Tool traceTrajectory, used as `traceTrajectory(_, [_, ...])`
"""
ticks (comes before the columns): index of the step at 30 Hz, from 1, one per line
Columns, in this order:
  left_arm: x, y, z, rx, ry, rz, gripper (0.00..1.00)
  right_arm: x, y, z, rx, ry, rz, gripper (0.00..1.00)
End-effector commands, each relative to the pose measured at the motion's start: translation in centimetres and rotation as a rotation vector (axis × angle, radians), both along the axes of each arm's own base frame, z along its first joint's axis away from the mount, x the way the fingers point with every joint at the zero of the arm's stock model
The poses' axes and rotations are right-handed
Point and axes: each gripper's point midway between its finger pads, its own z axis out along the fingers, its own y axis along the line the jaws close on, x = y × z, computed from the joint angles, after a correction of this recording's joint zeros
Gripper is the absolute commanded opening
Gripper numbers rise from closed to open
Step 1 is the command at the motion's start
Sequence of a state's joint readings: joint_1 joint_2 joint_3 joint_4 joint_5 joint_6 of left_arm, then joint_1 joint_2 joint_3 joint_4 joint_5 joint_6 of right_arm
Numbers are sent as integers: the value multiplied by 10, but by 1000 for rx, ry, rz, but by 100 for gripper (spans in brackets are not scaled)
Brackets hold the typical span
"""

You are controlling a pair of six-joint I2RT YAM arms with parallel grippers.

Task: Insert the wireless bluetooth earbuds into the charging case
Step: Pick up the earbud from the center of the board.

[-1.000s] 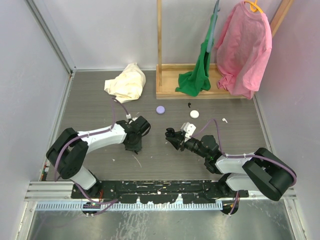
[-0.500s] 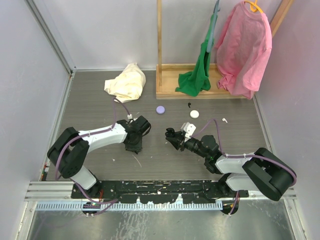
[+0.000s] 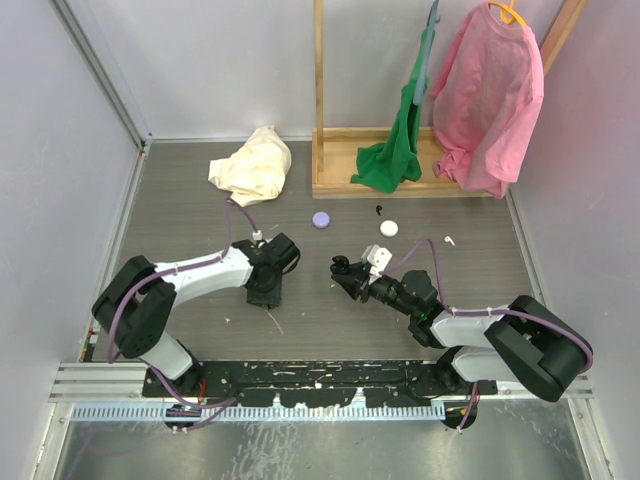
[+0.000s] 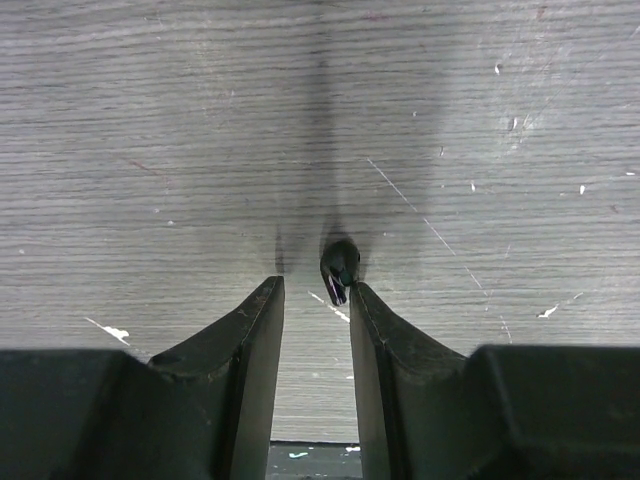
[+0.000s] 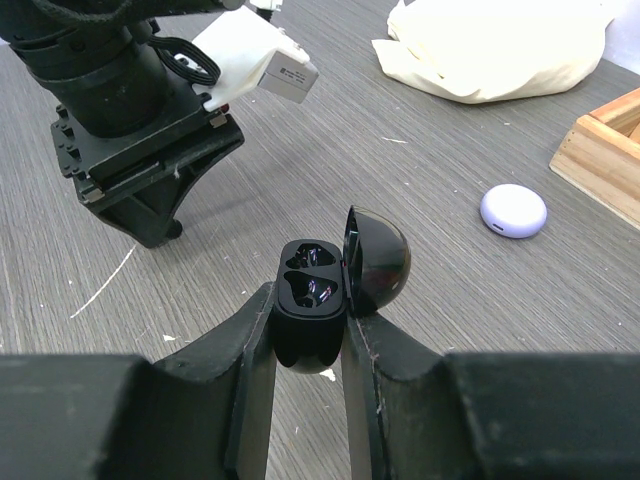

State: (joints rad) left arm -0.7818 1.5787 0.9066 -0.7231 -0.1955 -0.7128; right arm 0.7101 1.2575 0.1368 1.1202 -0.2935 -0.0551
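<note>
Right end effector [image 5: 308, 298] clamps the open charging case [image 5: 306, 335]; left end effector [image 4: 315, 287] gapes by the earbud [image 4: 340, 266] — the label [image 5: 289, 73] is unreadable.

Left arm [image 3: 205, 275]: white shell sitting between bulky black joint housings.
Right arm [image 3: 465, 322]: showing the same white-and-black build.
Cable [image 3: 229, 214]: a lilac lead looping along each arm.
Left gripper [image 4: 313, 288]: two matte black fingers tapering towards blunt tips.
Right gripper [image 5: 307, 300]: black fingers showing pale, scuffed edges.
Wrist camera module [image 5: 250, 55]: white block carrying a grey label, with small screws dotting the black mount [image 5: 135, 145] beneath.
</note>
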Motion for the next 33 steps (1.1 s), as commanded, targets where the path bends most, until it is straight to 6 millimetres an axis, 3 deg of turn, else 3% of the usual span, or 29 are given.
traceTrajectory(1, [3,2,18,-13,-49,-7,34,5,5,20,41,-53,6,1])
traceTrajectory(8, [15,-8,29,-78,-69,17,39,5,4,20,41,-53,3,1])
traceTrajectory(20, [24,-17,15,-87,-26,17,34,6,4,19,35,-49,-3,1])
traceTrajectory(33, [24,-15,3,-60,9,14,28,7,4,19,32,-47,-5,1])
